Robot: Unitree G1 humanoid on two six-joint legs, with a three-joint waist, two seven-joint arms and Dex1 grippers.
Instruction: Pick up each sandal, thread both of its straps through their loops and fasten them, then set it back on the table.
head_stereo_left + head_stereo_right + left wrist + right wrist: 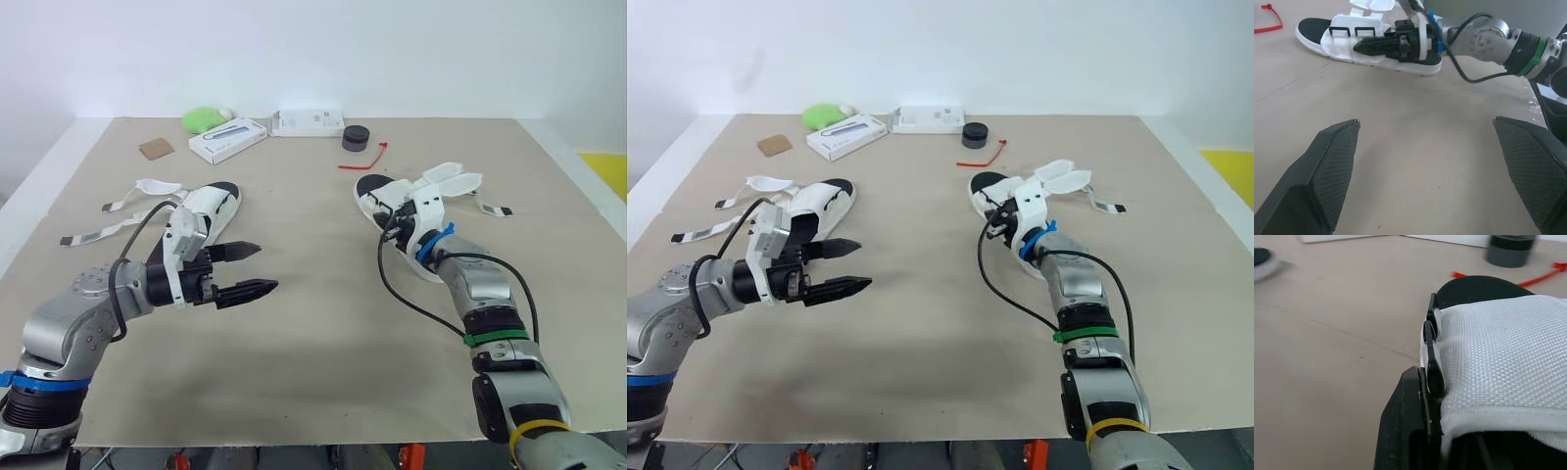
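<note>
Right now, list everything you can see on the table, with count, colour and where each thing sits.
left sandal: one, white with black footbed, straps loose, table's left side
right sandal: one, white with black footbed, table's right side
flat box: one, white, far left of centre
second box: one, white, far edge, centre
round object: one, dark grey, beside the second box
tie: one, red, just nearer than the round object
green lump: one, far edge
brown square: one, far left
table: one, beige
left hand: black, open, beside the left sandal
right hand: black, at the right sandal
</note>
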